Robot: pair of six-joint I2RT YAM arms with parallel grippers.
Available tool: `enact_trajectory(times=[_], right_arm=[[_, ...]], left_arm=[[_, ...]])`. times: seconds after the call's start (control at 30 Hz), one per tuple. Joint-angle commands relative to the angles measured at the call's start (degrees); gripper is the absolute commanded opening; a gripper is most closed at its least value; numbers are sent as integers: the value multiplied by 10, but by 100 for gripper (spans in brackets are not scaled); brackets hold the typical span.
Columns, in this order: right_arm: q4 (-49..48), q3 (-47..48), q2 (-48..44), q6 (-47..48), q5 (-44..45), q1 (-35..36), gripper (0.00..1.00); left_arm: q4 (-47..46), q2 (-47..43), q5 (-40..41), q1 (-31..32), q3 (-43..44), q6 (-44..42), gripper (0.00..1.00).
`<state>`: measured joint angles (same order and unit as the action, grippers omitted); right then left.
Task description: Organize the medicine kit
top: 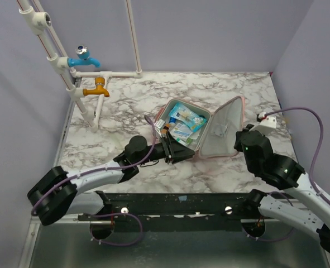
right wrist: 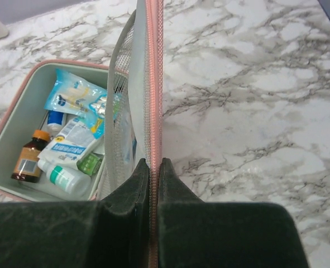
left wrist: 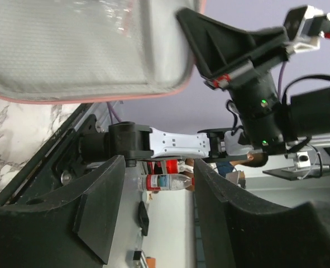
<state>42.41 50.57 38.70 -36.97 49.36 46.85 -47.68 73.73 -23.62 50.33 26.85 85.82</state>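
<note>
The pink medicine kit (top: pixel 178 104) lies open at the table's middle. Its lid (top: pixel 223 131) stands raised, nearly upright, grey-white inside. The base holds blue-white sachets (top: pixel 182 124), a brown bottle (right wrist: pixel 28 162) and a white bottle (right wrist: pixel 67 180). My right gripper (right wrist: pixel 153 167) is shut on the lid's pink zipper edge (right wrist: pixel 154 84) and holds it up; in the top view it sits at the lid's right side (top: pixel 244 138). My left gripper (top: pixel 180 151) is open and empty at the kit's near left edge. In the left wrist view (left wrist: pixel 159 184) nothing is between the fingers, and the lid (left wrist: pixel 86 50) hangs above.
White pipes with a blue tap (top: pixel 84 57) and an orange tap (top: pixel 96 88) stand at the back left. Purple walls close the back and sides. The black rail (top: pixel 170 204) of the arm bases runs along the near edge.
</note>
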Motion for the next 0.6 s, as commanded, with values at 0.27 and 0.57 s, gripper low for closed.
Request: enact_trajectory(times=[0.27, 0.57], right_arm=[[-179, 141, 201, 267, -40, -3, 1], [-197, 251, 331, 438, -59, -3, 0]], left_arm=[[488, -271, 84, -1, 113, -240, 59], [632, -418, 119, -3, 101, -266, 60]])
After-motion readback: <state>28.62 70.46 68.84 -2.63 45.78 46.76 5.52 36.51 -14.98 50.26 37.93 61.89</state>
